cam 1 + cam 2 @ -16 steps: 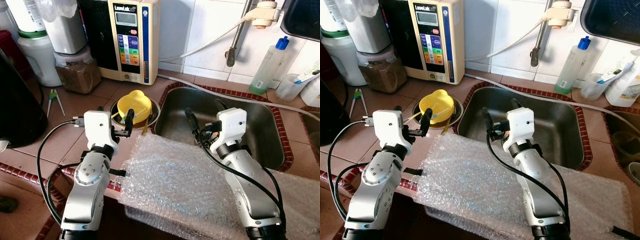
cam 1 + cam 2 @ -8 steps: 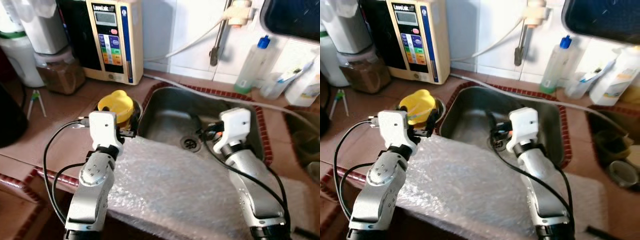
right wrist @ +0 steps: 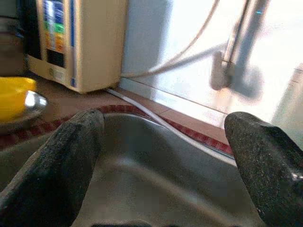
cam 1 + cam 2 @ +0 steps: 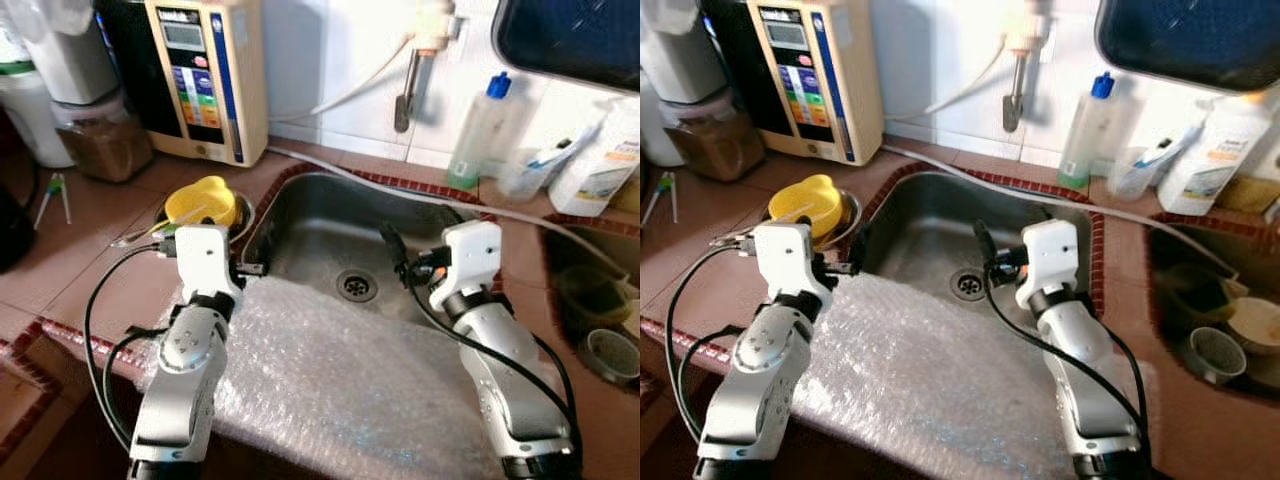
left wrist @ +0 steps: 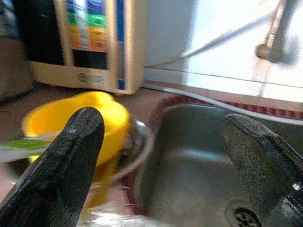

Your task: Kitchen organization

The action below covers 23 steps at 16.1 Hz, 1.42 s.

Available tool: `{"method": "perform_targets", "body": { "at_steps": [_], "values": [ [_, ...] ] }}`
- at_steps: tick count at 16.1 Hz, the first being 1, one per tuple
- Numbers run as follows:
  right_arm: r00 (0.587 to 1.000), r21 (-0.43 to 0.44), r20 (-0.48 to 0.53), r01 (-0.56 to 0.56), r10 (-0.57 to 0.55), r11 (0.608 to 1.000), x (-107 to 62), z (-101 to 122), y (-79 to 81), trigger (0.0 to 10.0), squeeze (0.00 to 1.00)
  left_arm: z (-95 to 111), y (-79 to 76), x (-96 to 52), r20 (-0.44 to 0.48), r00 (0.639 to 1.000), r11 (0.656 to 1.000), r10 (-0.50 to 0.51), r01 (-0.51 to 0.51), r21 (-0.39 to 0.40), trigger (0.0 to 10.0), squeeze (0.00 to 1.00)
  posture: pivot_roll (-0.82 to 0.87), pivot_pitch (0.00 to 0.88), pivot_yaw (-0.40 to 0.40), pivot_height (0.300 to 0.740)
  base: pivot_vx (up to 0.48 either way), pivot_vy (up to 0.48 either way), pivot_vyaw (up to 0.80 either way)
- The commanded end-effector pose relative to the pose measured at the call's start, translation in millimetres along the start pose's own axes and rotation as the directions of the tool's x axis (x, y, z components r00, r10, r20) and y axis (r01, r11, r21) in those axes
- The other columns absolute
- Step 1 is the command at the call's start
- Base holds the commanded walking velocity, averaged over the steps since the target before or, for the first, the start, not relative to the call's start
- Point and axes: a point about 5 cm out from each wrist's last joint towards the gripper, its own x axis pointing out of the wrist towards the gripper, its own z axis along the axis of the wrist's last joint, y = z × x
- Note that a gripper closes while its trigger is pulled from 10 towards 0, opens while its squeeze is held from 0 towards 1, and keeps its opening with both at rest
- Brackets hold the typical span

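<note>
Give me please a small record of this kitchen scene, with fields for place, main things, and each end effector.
place: tiled kitchen counter with a stainless steel sink
front edge: clear sheet of bubble wrap lying over the counter edge
left of sink: yellow plastic bowl in a round metal dish
behind: beige water machine against the wall
left end effector: open, above the bubble wrap's corner, facing the sink
right end effector: open, over the sink

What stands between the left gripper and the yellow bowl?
Nothing visible. The left gripper, jaws open, hovers at the sink's left rim, and the yellow bowl sits just beyond it in a metal dish.
</note>
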Motion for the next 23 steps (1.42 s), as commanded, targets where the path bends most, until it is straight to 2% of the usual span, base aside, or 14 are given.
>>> {"method": "perform_targets", "body": {
  "at_steps": [1,6,8,10,12,13,14,16,20,22,23],
  "values": [
    [1.000,-0.004,0.016,-0.019,0.020,1.000,1.8,4,4.6,10.0,0.00,2,7.2,-1.1,0.011,0.999,0.999,0.033,-0.033,0.018,10.0,0.00,-0.03,0.043,-0.015,0.740,0.000,0.000,0.00],
    [1.000,0.002,0.017,-0.024,0.024,1.000,1.4,4,6.3,10.0,0.00,5,17.0,-1.0,0.030,0.993,0.992,0.111,-0.112,0.055,10.0,0.00,-0.02,0.042,-0.013,0.740,0.000,0.000,0.00],
    [0.999,0.017,0.021,-0.047,0.046,0.999,1.5,6,9.1,10.0,0.00,5,22.6,-0.7,0.036,0.991,0.987,0.132,-0.135,0.092,10.0,0.00,-0.02,0.038,-0.011,0.740,0.000,0.000,0.00],
    [0.984,0.124,0.009,-0.179,0.179,0.976,-1.3,6,23.9,10.0,0.00,5,29.0,-0.4,0.030,0.988,0.983,0.149,-0.152,0.103,10.0,0.00,-0.01,0.035,-0.007,0.740,0.000,0.000,0.00],
    [0.961,0.152,0.009,-0.275,0.277,0.949,-6.3,5,36.9,10.0,0.00,3,30.1,-0.1,0.019,0.991,0.985,0.131,-0.132,0.109,10.0,0.00,-0.01,0.026,-0.003,0.740,0.000,0.000,0.00],
    [0.963,0.143,0.006,-0.268,0.270,0.953,-6.3,4,36.6,10.0,0.00,1,30.7,0.6,0.012,0.992,0.986,0.123,-0.124,0.110,10.0,0.00,-0.01,0.024,-0.003,0.740,0.000,0.000,0.00],
    [0.960,0.158,0.007,-0.277,0.279,0.948,-6.2,4,37.7,10.0,0.00,1,31.7,2.7,0.013,0.993,0.987,0.119,-0.120,0.105,10.0,0.00,-0.01,0.019,-0.004,0.740,0.000,0.000,0.00],
    [0.928,0.211,0.017,-0.367,0.372,0.906,-8.8,9,46.6,10.0,0.00,1,33.5,9.4,0.013,0.994,0.989,0.108,-0.109,0.104,10.0,0.00,-0.01,0.013,-0.005,0.740,0.000,0.000,0.00],
    [0.925,0.181,0.028,-0.377,0.378,0.908,-6.1,13,47.4,10.0,0.00,-2,41.9,18.9,0.007,0.992,0.987,0.127,-0.127,0.095,10.0,0.00,-0.01,0.015,-0.002,0.740,0.000,0.000,0.00],
    [0.921,0.186,0.029,-0.387,0.389,0.903,-4.3,14,48.4,10.0,0.00,-8,45.5,25.8,-0.044,0.991,0.988,0.125,-0.120,0.097,10.0,0.00,-0.01,0.019,-0.001,0.740,0.000,0.000,0.00],
    [0.910,0.191,0.034,-0.411,0.413,0.891,-5.0,16,51.7,10.0,0.00,-10,49.5,30.2,-0.064,0.987,0.988,0.145,-0.141,0.059,10.0,0.00,-0.02,0.028,0.002,0.740,0.000,0.000,0.00]
  ]
}}
